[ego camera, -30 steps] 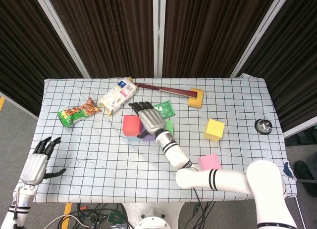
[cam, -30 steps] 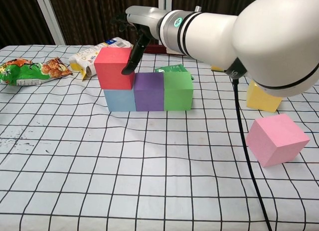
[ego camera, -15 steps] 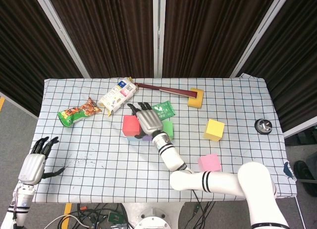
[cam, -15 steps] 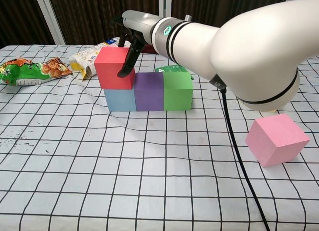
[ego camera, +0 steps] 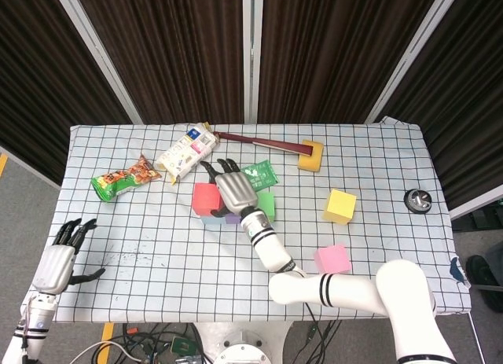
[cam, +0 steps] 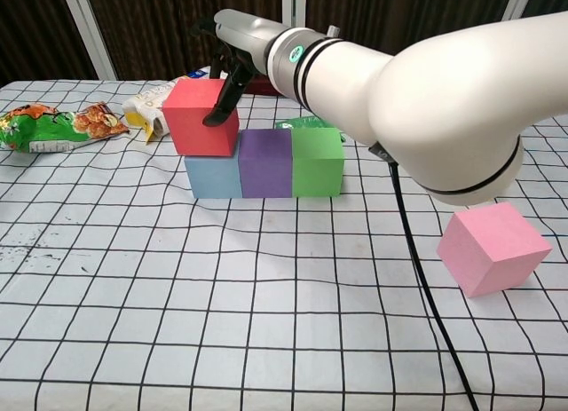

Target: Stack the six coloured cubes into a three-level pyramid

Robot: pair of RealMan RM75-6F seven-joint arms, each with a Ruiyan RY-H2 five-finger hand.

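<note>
One red cube (ego camera: 207,198) sitting atop the blue-purple-green row, right hand (ego camera: 233,189) gripping it with fingers spread; left hand (ego camera: 59,260) hanging open, far left of that row. Chest view: red cube (cam: 201,117) tilting on blue cube (cam: 213,177), beside purple cube (cam: 266,162).

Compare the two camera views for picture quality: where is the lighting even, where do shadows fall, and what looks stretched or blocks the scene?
Head view: even light, sharp grid on the tablecloth, faint shadows. Chest view: soft shadow before the blue cube; the near right arm looms oversized, hiding the table behind it.
</note>
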